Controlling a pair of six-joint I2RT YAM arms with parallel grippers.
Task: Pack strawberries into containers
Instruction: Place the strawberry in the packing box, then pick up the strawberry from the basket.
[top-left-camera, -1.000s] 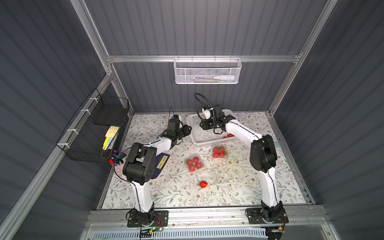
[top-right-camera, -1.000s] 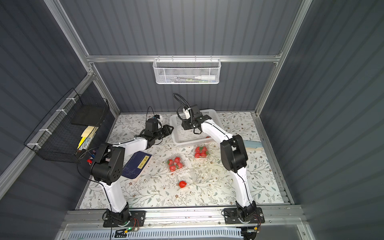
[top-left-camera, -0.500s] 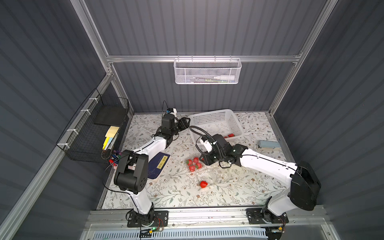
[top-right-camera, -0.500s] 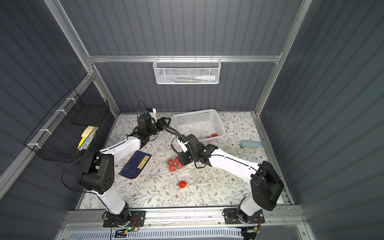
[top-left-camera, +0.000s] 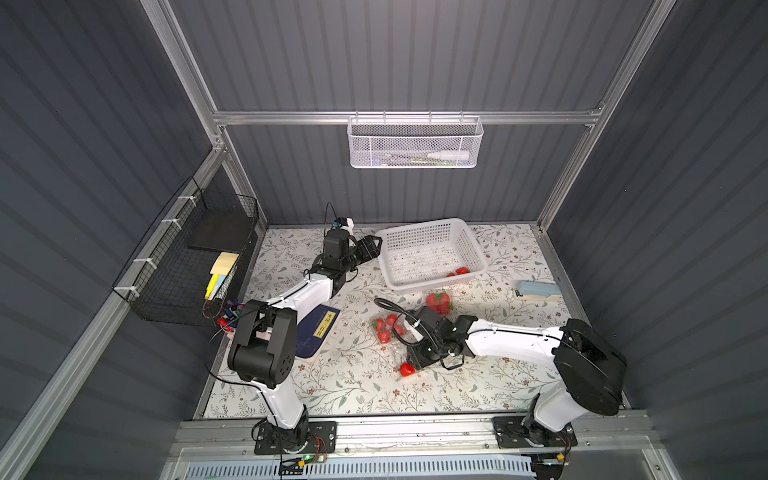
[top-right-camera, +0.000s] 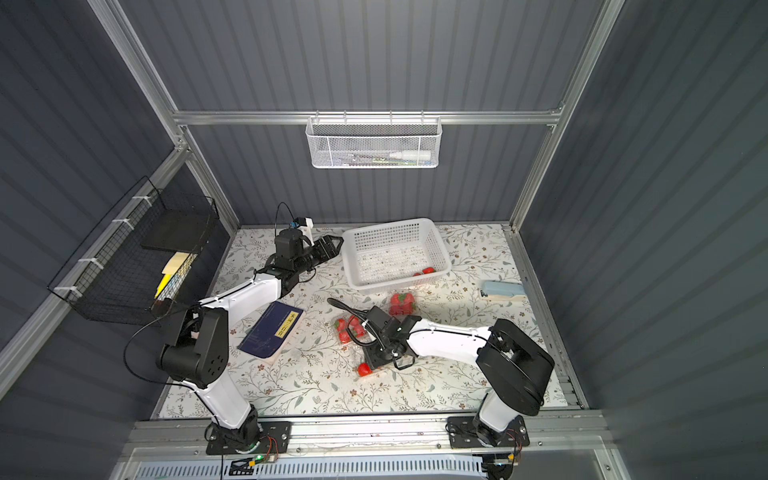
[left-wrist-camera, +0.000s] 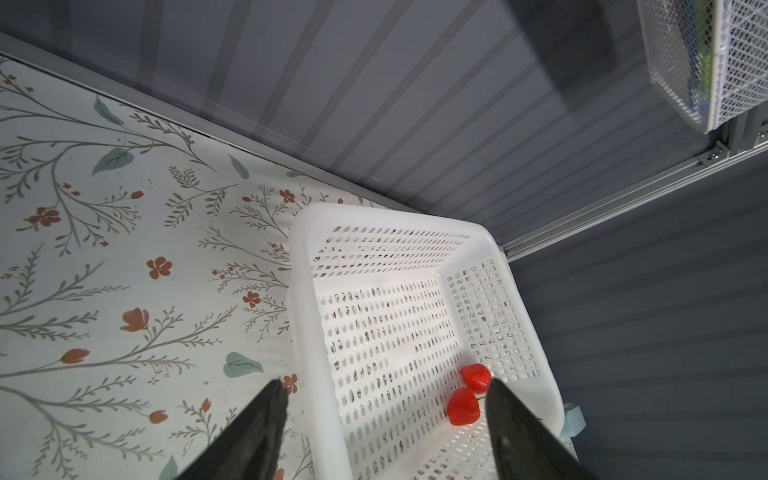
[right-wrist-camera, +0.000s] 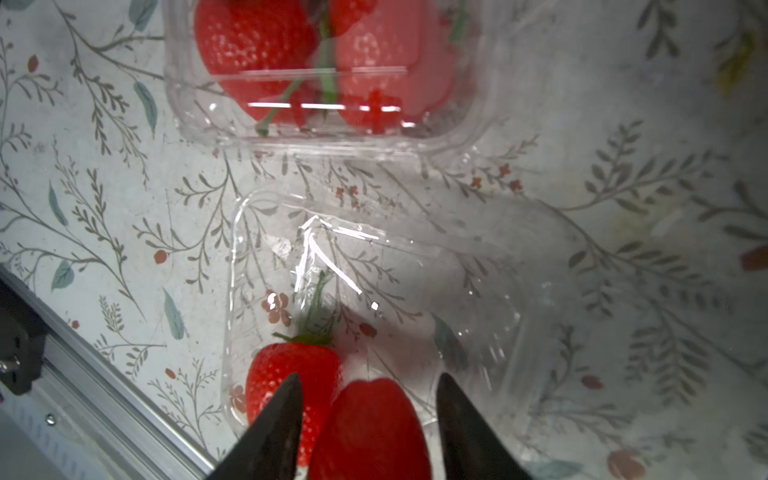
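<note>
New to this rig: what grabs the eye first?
The right gripper hovers over a clear clamshell at front centre, a strawberry between its jaws and a second strawberry already inside. The left gripper stands open beside the white basket, where two strawberries lie in a corner. Two filled clamshells lie mid-table.

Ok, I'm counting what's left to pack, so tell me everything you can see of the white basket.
The white basket is a rectangular open-topped bin of glossy white plastic, walls and floor slotted, rim solid. It sits upright and askew on the far part of the floral table cover. Only two strawberries lie inside, in its near right corner. The open left gripper hovers beside its left short wall; contact unclear.
</note>
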